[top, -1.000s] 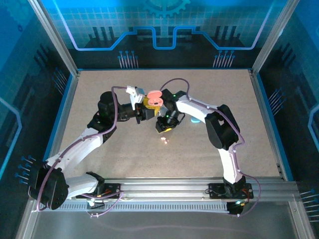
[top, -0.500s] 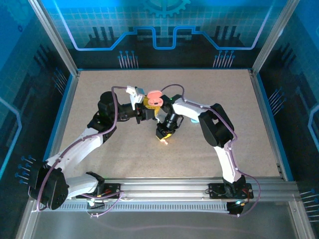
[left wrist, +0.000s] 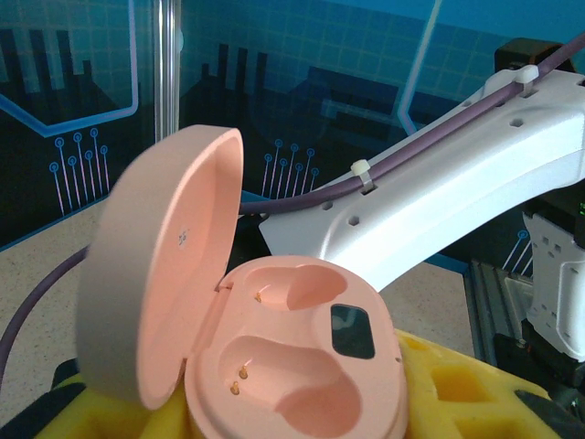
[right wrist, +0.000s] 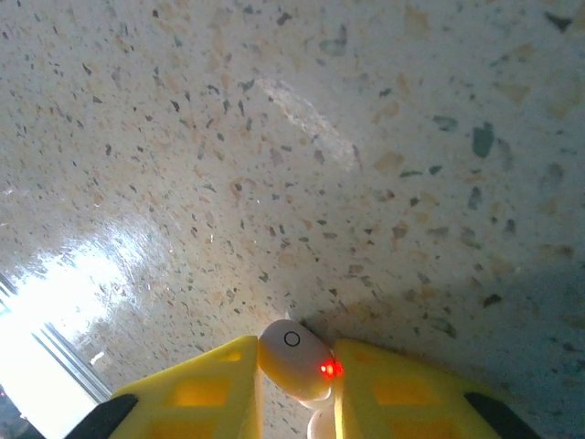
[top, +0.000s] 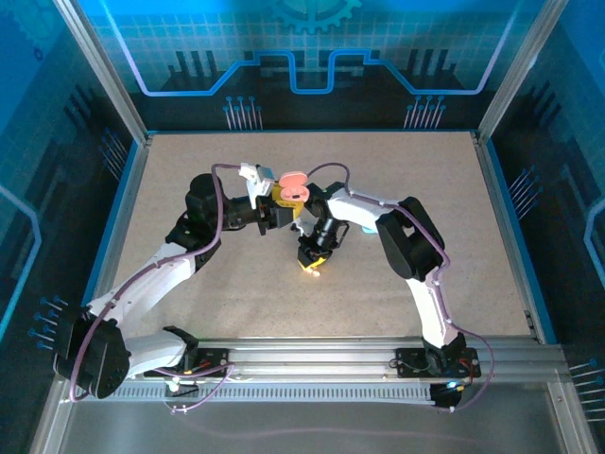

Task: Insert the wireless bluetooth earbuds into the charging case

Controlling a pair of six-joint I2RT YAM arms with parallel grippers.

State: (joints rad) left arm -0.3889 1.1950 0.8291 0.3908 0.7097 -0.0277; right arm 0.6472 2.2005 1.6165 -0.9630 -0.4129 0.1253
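Observation:
The pink charging case [top: 294, 185] is open, its lid [left wrist: 155, 274] tilted up to the left. Both earbud wells in its base [left wrist: 302, 366] are empty. My left gripper [top: 274, 203] is shut on the case, with yellow fingers [left wrist: 462, 380] under and beside it. My right gripper [top: 312, 265] is down at the tabletop, just in front of the case. Its yellow fingers [right wrist: 201, 389] press both sides of one pale earbud [right wrist: 297, 358], which has a red light glowing and a small circle mark. That earbud [top: 310, 272] is at the table surface.
The speckled beige tabletop [right wrist: 274, 137] lies right under the right gripper. The right arm's white link [left wrist: 457, 183] crosses close behind the open case. Blue walls and metal posts [top: 99, 71] enclose the table, and a rail [top: 312, 364] runs along the near edge.
The right gripper has moved down and toward the near edge onto the earbud that lay on the table, and its fingers have closed on it. The left arm and case have held still.

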